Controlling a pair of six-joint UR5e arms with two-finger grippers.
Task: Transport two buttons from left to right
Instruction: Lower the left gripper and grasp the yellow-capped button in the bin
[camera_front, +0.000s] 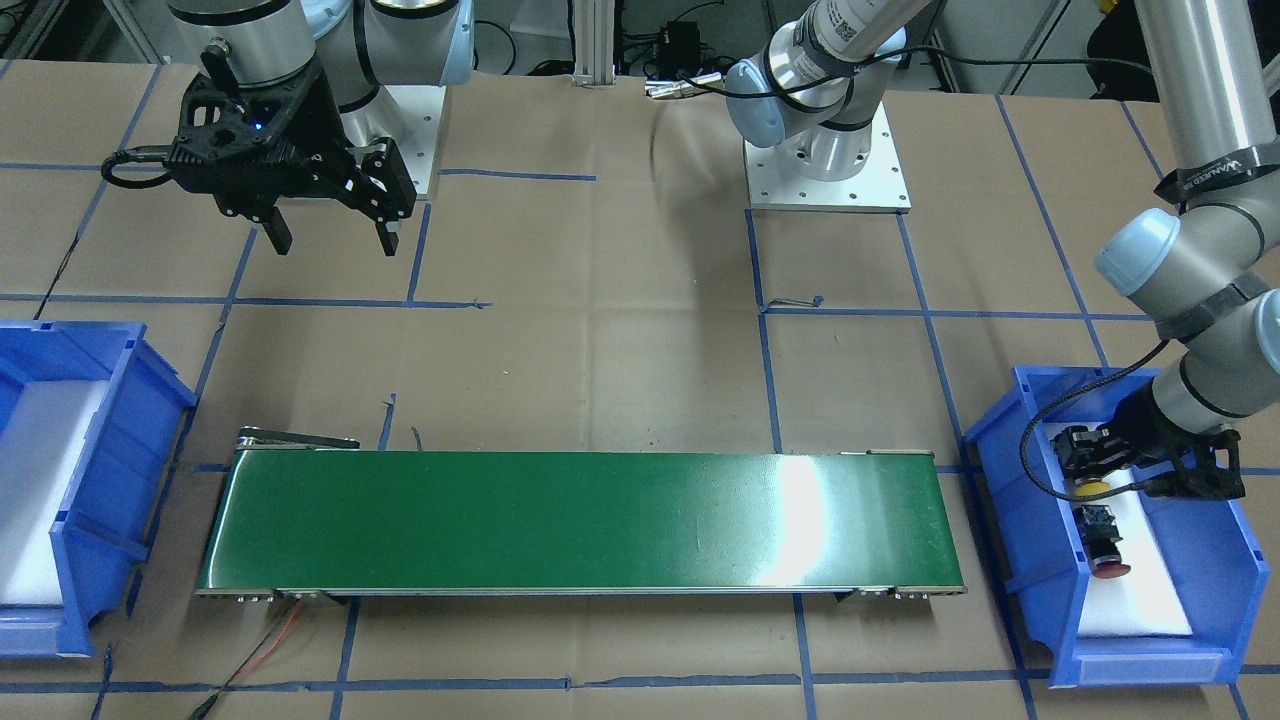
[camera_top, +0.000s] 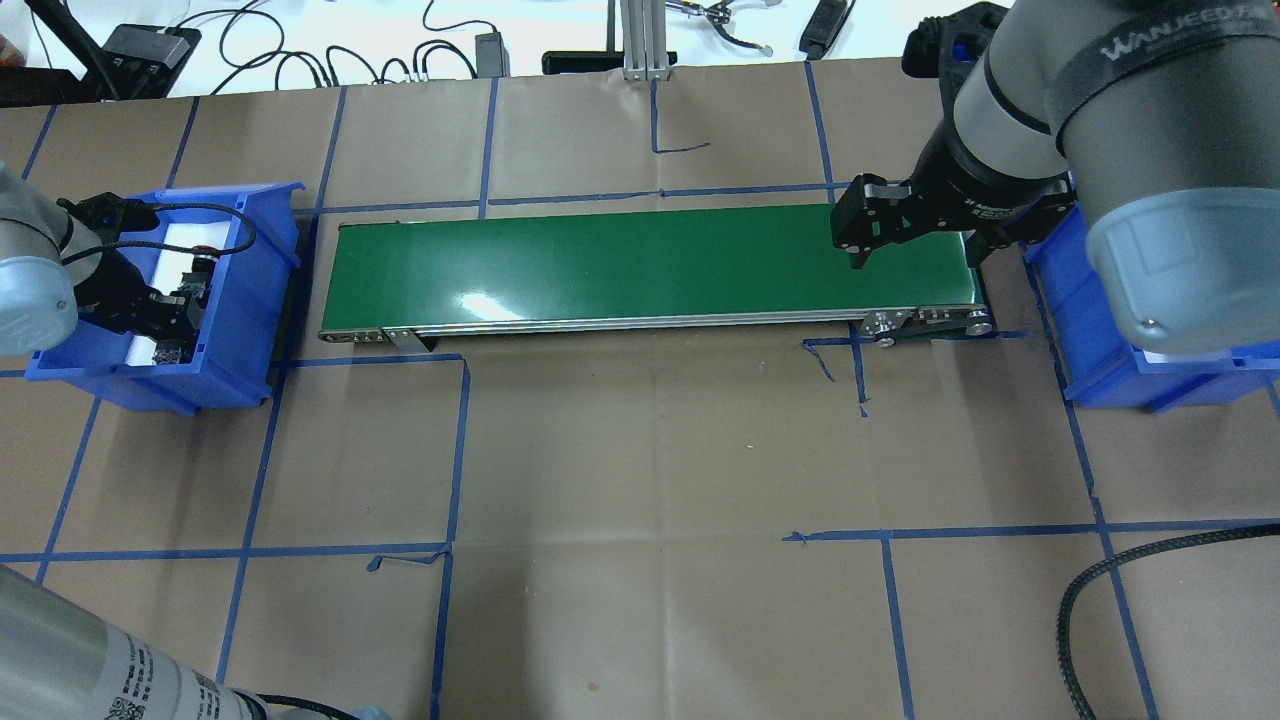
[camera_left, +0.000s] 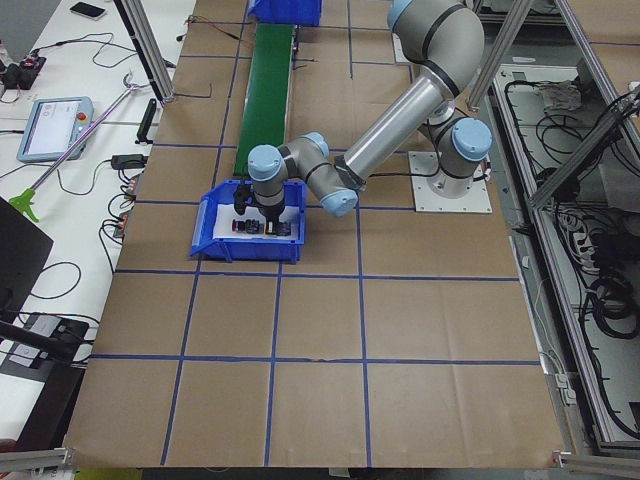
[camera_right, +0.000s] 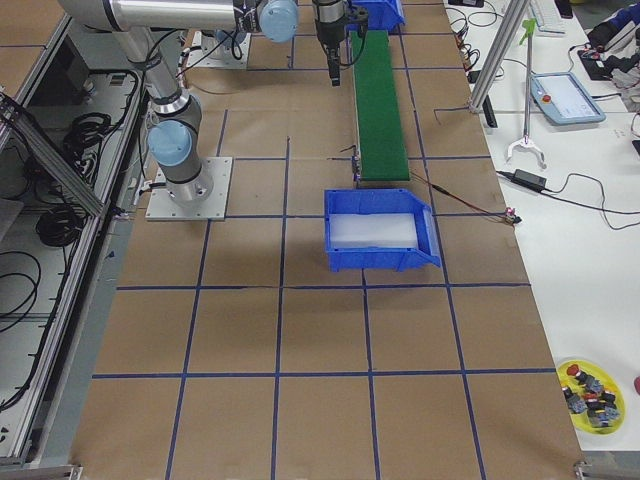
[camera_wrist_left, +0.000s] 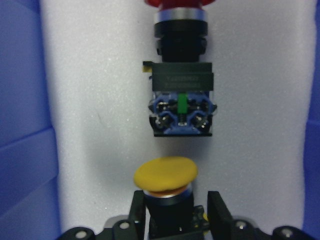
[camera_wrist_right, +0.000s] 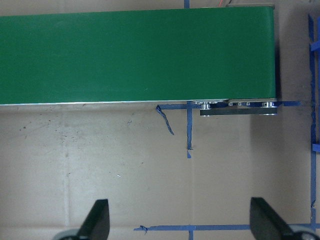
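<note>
The yellow button (camera_wrist_left: 166, 174) lies on white foam in the blue bin (camera_front: 1000, 440) on my left side, cap pointing away from the wrist camera. My left gripper (camera_wrist_left: 176, 212) is down in that bin, closing on the yellow button's black collar. The red button (camera_wrist_left: 180, 107) lies just beyond it, apart, its blue terminal end toward the yellow cap. In the front-facing view the yellow button (camera_front: 1092, 487) peeks out under the left gripper (camera_front: 1090, 468), with the red button (camera_front: 1103, 545) nearer the camera. My right gripper (camera_front: 332, 238) hangs open and holds nothing, above the table beside the right end of the green conveyor belt (camera_top: 650, 265).
A second blue bin (camera_front: 100, 420) with white foam stands past the belt's right end. Blue tape lines cross the brown table. A yellow dish (camera_right: 592, 393) with several small parts sits on the side table, beside cables and a pendant (camera_right: 567, 98).
</note>
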